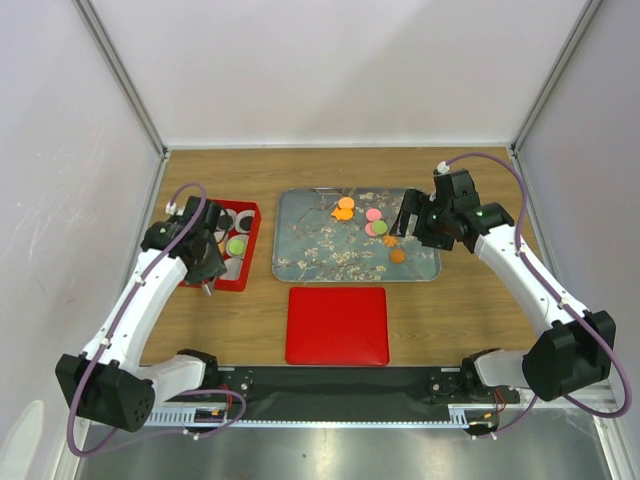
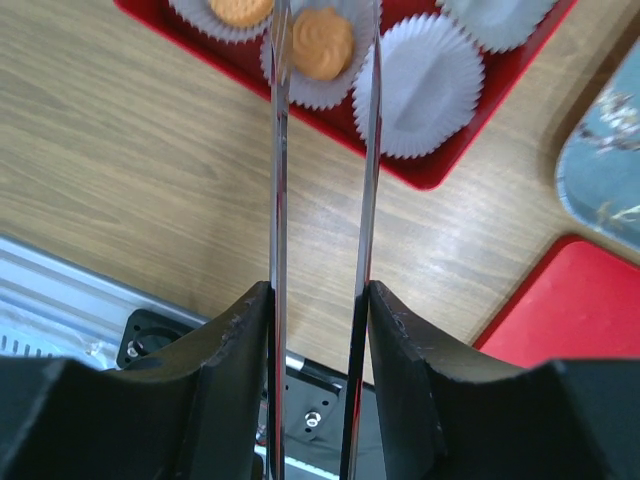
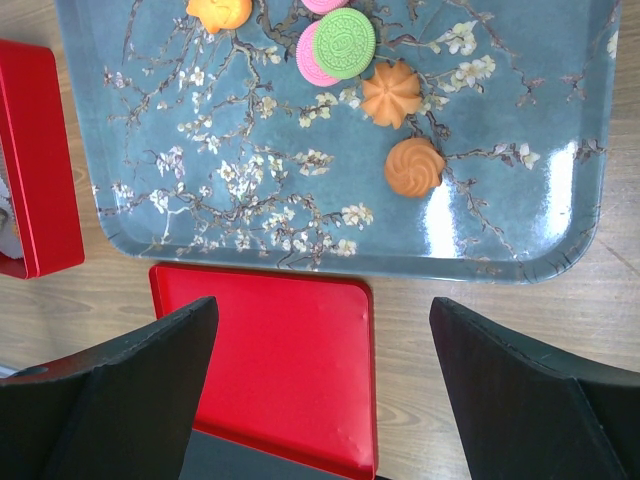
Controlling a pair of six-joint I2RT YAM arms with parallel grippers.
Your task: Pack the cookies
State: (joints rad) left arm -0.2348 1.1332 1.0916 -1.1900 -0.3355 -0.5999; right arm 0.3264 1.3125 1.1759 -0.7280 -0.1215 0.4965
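Note:
Several cookies lie on the blue floral tray: an orange pair, two pink ones, a green one and orange ones. In the right wrist view the green cookie overlaps a pink one, with two orange cookies beside it. My right gripper is wide open and empty above the tray's near right part. My left gripper has thin metal blades apart over the red box. An orange cookie sits in a paper cup below them.
The red box holds white paper cups, one empty, another with an orange cookie and one with a green cookie. A flat red lid lies in front of the tray. White walls enclose the table.

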